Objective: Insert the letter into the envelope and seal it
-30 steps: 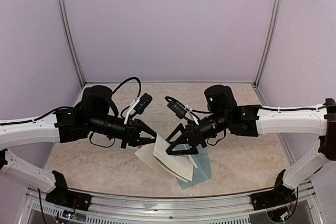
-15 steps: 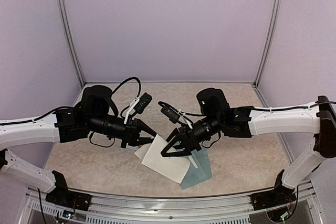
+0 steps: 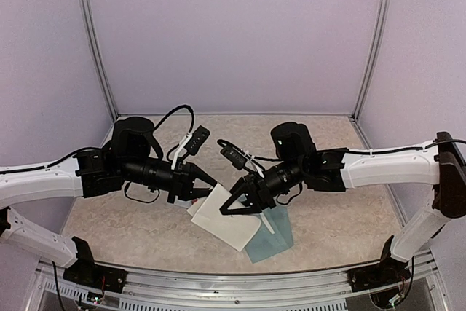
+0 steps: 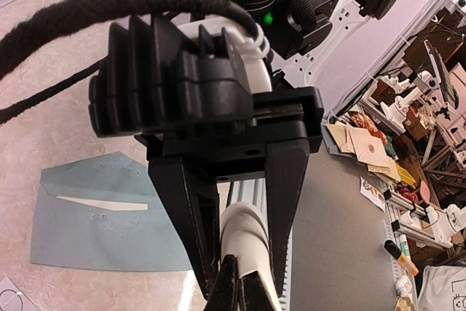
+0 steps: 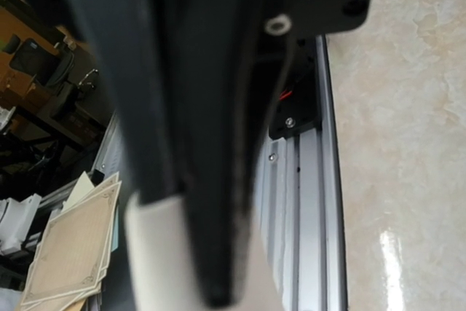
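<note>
Teal and flat, the envelope (image 3: 277, 244) is laid on the table (image 3: 138, 232) near the front edge, partly covered by the white letter (image 3: 226, 223). The letter is pinched at a corner by the fully closed left hand (image 3: 211, 189), while the right hand (image 3: 237, 210) is set part-way apart astride the curled sheet; whether it is gripped cannot be told. Both papers are judged light, limp and easily creased, so the envelope is best taken by a free edge; open table is found behind, with the front rail (image 3: 240, 280) close.
</note>
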Controlling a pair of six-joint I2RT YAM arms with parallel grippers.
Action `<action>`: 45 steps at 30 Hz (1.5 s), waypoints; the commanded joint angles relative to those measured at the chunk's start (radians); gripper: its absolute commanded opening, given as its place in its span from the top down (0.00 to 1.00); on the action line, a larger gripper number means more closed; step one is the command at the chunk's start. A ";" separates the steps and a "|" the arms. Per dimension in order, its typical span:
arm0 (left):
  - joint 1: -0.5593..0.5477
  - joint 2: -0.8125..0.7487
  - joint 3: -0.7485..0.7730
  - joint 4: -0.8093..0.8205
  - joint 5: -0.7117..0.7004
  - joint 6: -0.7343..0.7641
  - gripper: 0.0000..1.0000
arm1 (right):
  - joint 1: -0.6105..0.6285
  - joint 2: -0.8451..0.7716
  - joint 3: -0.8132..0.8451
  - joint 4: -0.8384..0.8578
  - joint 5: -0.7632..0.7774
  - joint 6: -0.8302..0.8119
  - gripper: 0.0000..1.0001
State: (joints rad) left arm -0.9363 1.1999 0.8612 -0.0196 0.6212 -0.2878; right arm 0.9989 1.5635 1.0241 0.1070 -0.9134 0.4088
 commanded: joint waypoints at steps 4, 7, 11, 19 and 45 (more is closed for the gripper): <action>0.005 -0.005 0.004 0.049 0.016 -0.007 1.00 | 0.013 0.038 0.036 0.066 -0.024 0.025 0.72; 0.006 -0.004 0.002 0.048 0.018 -0.007 1.00 | 0.015 0.041 0.038 0.066 -0.024 0.024 0.77; 0.007 -0.003 0.002 0.049 0.021 -0.007 1.00 | 0.015 0.048 0.045 0.060 -0.028 0.023 0.93; 0.047 -0.004 0.013 0.023 0.022 -0.033 0.73 | 0.015 0.033 0.042 0.017 0.006 -0.012 1.00; 0.029 0.049 0.018 0.027 0.011 -0.065 0.77 | 0.015 0.021 0.058 -0.044 0.016 -0.032 1.00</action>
State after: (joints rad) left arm -0.8993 1.2362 0.8539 0.0090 0.6678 -0.3664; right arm 1.0054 1.5951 1.0542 0.0879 -0.8959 0.3878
